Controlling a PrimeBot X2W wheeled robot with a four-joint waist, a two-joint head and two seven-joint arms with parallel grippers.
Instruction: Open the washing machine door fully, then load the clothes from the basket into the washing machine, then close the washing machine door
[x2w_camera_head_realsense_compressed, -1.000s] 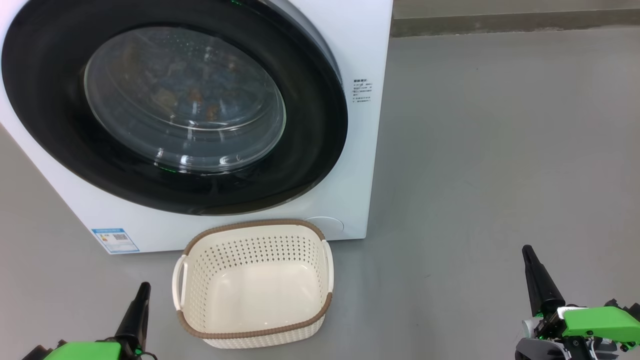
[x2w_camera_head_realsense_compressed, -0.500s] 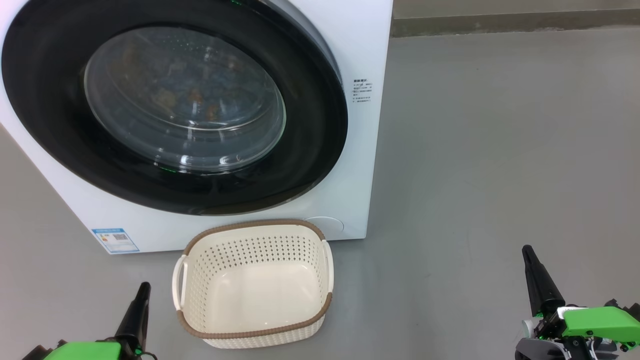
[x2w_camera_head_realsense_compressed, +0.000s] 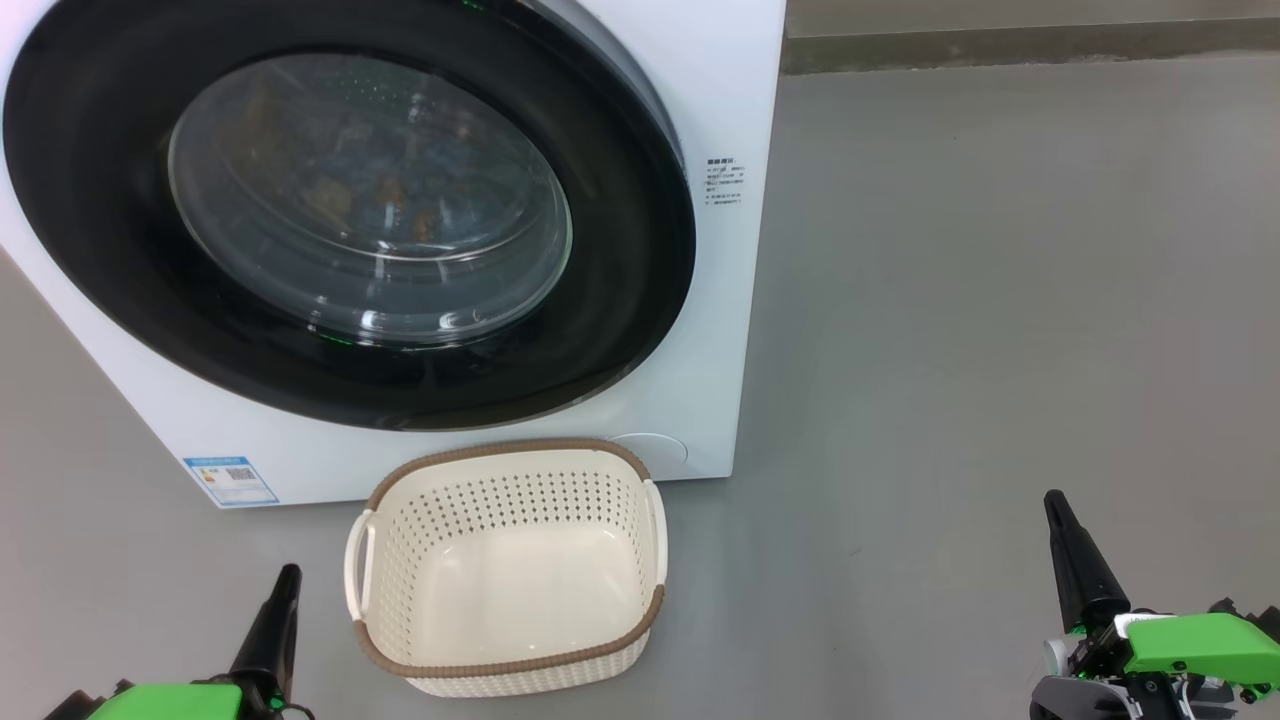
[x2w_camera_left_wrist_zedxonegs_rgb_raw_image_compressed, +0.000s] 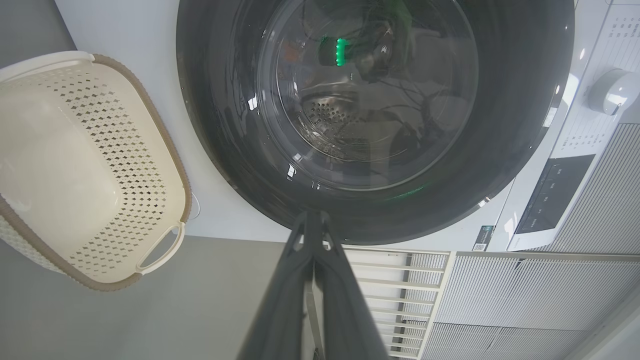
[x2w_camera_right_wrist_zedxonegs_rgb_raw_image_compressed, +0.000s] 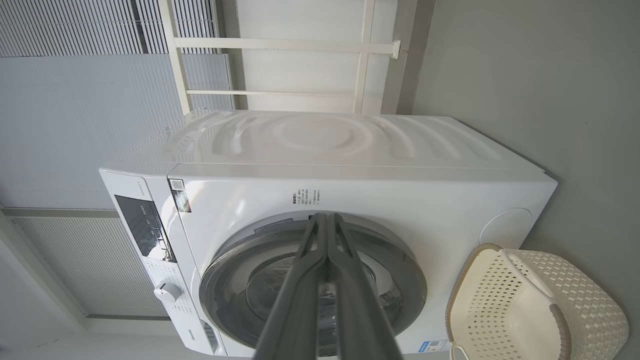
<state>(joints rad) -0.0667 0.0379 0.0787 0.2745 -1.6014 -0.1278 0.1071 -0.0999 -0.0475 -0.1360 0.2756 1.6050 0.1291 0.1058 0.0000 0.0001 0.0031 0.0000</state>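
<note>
Washing machine door (x2w_camera_head_realsense_compressed: 350, 215) sits flush in the washing machine (x2w_camera_head_realsense_compressed: 730, 100) front; looks latched. Basket (x2w_camera_head_realsense_compressed: 510, 447) stands on the grey floor (x2w_camera_head_realsense_compressed: 950, 350) just before the machine, empty, bare bottom showing. Clothes (x2w_camera_head_realsense_compressed: 390, 190), blue with orange-brown prints, lie in the drum behind the glass, which accounts for the empty basket. Left gripper (x2w_camera_head_realsense_compressed: 289, 578) and right gripper (x2w_camera_head_realsense_compressed: 1053, 502) hang low either side, fingers pressed together, holding nothing, well apart from door and basket. Judged: loading and closing look done

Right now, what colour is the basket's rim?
Brown, woven-look; the basket itself is cream-white. Head view shows it best.
</note>
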